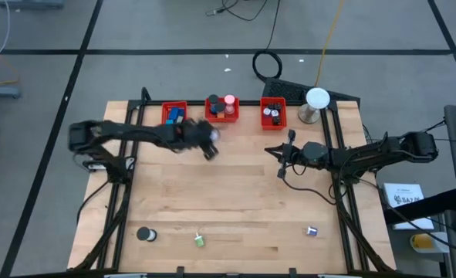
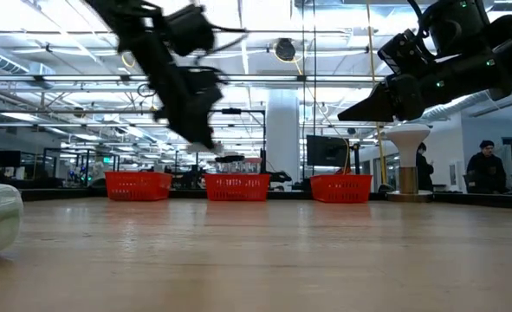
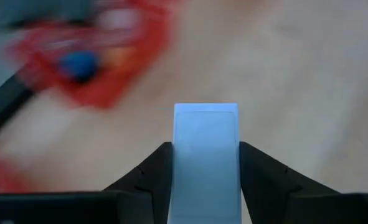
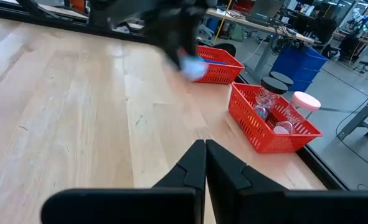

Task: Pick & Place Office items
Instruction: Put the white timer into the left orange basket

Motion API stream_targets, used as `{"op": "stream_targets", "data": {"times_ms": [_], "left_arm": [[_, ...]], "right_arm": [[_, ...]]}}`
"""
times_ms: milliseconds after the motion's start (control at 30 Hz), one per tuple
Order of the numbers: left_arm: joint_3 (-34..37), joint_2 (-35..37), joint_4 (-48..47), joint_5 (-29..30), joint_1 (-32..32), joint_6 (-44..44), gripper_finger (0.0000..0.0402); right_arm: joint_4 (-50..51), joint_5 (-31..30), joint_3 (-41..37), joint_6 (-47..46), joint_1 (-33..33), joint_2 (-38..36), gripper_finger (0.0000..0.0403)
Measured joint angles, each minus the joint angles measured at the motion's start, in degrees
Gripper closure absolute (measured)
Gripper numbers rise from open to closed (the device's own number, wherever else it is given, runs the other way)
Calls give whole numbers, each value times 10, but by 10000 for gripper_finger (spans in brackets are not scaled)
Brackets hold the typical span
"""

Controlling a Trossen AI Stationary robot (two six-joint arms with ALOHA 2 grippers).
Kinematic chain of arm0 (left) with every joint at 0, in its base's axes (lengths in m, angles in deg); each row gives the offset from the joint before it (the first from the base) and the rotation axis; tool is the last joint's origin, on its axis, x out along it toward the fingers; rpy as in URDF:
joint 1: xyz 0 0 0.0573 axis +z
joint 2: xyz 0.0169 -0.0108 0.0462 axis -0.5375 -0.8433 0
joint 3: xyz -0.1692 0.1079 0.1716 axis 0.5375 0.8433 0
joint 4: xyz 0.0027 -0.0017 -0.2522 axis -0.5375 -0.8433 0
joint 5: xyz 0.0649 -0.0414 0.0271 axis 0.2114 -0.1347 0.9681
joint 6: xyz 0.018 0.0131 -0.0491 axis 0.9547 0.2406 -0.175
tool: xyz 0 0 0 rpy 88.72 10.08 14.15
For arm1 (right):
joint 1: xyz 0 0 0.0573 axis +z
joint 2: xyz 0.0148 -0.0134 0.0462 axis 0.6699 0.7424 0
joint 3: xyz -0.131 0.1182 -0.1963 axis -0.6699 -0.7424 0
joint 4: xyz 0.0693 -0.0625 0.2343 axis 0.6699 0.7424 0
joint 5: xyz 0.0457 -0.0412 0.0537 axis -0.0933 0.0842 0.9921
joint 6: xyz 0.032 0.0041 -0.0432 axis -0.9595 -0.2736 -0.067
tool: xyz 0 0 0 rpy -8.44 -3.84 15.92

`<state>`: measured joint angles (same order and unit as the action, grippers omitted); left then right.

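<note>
Presently on the light wooden table top point(image 1: 235, 193): left gripper point(image 1: 210, 144) raised above the boards near the far edge, just in front of the left and middle bins; its two dark fingers point(image 3: 147, 171) closed against the sides of a pale blue rectangular block point(image 3: 205, 155), which stands up between them clear of the table; the same block shows as a pale blur at the arm's tip in the right wrist view point(image 4: 192, 67); right gripper point(image 1: 277, 152) hanging over the right part of the table, fingers pressed together with nothing between them point(image 4: 205, 163).

Along the far edge, three red plastic mesh bins in a row: left bin point(image 1: 173, 113) with blue pieces inside; middle bin point(image 1: 221, 109) holding a black-capped jar and a pink-capped jar point(image 4: 301, 106); right bin point(image 1: 273, 114) with small dark and white round items; white round dome on a stand point(image 1: 316, 103) just beside the right bin.

Near the front edge, well apart from one another: black-capped jar at left; small green and white piece point(image 1: 199, 240) towards the middle; small blue and white piece point(image 1: 312, 230) at right.

Beyond the table, in the low view: a person in dark clothing point(image 2: 485, 170) at far right.
</note>
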<state>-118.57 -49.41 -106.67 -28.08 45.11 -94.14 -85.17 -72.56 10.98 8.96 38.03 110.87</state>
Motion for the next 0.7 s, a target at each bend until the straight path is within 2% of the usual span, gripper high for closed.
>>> {"op": "stream_targets", "data": {"times_ms": [133, 233, 500, 700], "left_arm": [[80, 98, 2, 46, 70, -63, 250], [132, 138, 21, 59, 128, -85, 249], [210, 136, 134, 23, 233, -72, 247], [237, 137, 153, 12, 273, -74, 246]], "right_arm": [[0, 0, 0, 1, 0, 0, 402], [0, 0, 0, 1, 0, 0, 402], [-5, 0, 0, 0, 0, 0, 402], [-5, 0, 0, 0, 0, 0, 402]]}}
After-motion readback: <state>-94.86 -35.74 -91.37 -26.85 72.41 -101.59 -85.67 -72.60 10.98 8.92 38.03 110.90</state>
